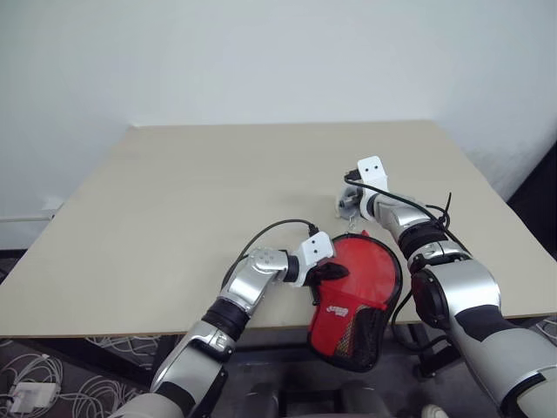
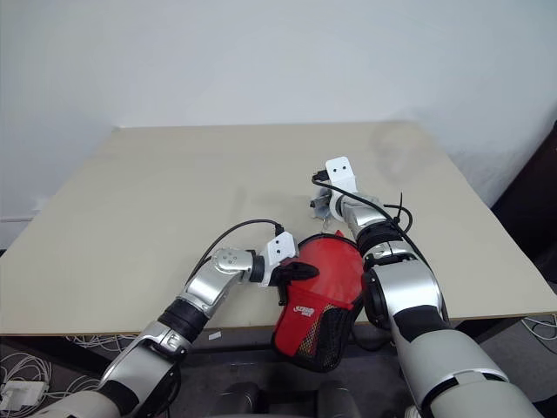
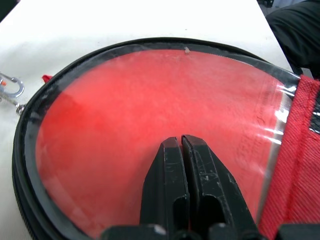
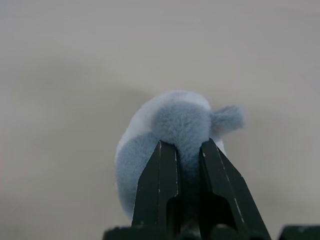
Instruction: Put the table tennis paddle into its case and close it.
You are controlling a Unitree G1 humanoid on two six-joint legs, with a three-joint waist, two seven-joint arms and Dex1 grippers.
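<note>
The red case [image 1: 364,280] lies at the table's front edge, and its black mesh end [image 1: 360,341] hangs over that edge. My left gripper [image 3: 181,141] is shut, its tips resting on the case's round glossy face [image 3: 150,95] inside the black zip rim. Just beyond the case's rounded end, my right gripper [image 4: 189,146] is shut on a fluffy blue-grey charm [image 4: 170,120]. A small metal clasp [image 3: 12,88] lies between the charm and the case. The table tennis paddle is hidden.
The beige table [image 1: 218,183] stretches bare to the left and back, up to a white wall. Cables lie on the floor under the front left corner [image 1: 26,392].
</note>
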